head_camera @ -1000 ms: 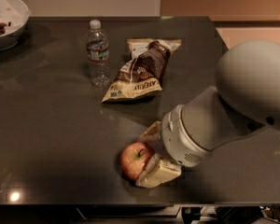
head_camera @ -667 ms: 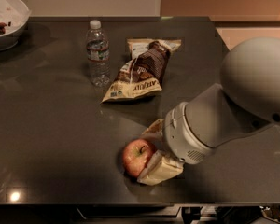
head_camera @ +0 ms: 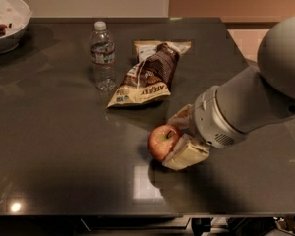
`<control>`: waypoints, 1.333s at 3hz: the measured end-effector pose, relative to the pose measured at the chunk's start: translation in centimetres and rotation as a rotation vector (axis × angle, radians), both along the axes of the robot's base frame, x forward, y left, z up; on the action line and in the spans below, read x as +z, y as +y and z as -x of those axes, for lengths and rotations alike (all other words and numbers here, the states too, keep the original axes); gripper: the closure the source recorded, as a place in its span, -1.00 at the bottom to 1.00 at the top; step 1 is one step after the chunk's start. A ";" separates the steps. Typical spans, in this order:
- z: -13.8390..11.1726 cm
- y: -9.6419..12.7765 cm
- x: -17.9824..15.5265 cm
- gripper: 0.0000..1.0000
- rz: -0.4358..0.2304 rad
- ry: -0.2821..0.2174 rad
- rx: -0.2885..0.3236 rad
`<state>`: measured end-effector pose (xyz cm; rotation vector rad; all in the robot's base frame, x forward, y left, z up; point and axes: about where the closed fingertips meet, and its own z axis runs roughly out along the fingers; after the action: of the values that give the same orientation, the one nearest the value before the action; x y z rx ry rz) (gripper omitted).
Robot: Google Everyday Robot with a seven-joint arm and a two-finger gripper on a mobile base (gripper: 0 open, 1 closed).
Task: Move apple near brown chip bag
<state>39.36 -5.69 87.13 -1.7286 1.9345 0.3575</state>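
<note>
The red apple (head_camera: 161,141) with yellowish patches is held between the cream-coloured fingers of my gripper (head_camera: 173,140), just above the dark table, right of centre. One finger (head_camera: 186,154) lies under and in front of the apple, the other (head_camera: 180,118) behind it. The brown chip bag (head_camera: 146,76) with its cream-yellow band lies flat on the table, up and to the left of the apple, a short gap away. My arm comes in from the right.
A clear water bottle (head_camera: 103,56) stands left of the bag. The bag's far end is tan. A white bowl (head_camera: 5,14) sits at the far left corner. The table's front edge (head_camera: 137,214) is some way below the apple.
The gripper and the apple have moved up and away from the front edge, toward the chip bag. The apple looks slightly lifted.
</note>
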 end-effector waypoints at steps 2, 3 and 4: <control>-6.1 -4.7 0.2 1.00 0.006 -0.040 -0.137; -8.1 -5.8 -0.7 1.00 -0.009 -0.036 -0.173; -9.6 -6.1 -1.3 0.65 -0.031 -0.028 -0.190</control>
<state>48.92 -11.77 85.85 -1.5067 2.0409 0.2905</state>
